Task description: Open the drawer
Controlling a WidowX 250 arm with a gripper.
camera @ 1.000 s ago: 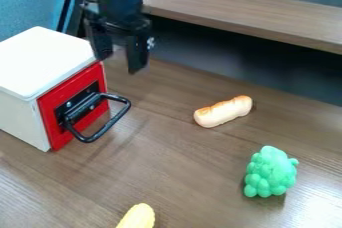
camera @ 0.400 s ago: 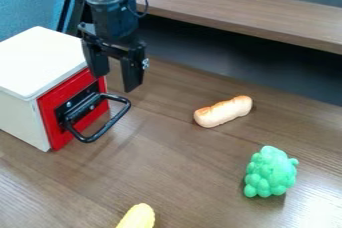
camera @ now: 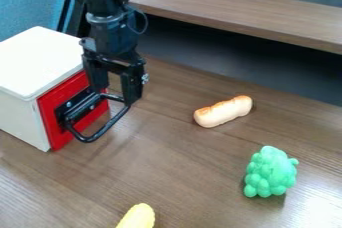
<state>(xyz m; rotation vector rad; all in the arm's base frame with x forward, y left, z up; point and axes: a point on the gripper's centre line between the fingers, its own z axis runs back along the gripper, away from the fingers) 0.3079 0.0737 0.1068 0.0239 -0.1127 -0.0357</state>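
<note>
The black gripper (camera: 114, 97) hangs at the upper left with its two fingers apart, open, over the far end of the drawer's handle (camera: 101, 133). One finger stands by the red front and the other by the handle's outer corner; whether they touch the handle I cannot tell. The drawer's red front (camera: 57, 103) sits flush in the white box (camera: 33, 67) at the left, and the black handle sticks out from it.
A bread roll (camera: 223, 112) lies right of centre. Green toy grapes (camera: 270, 172) sit at the lower right, and a yellow toy (camera: 138, 217) is at the bottom edge. A raised wooden shelf (camera: 234, 9) runs along the back.
The gripper has come down in the view, from above the box's front corner to the handle's far end. Its fingers remain apart; the drawer and the toys have not moved.
</note>
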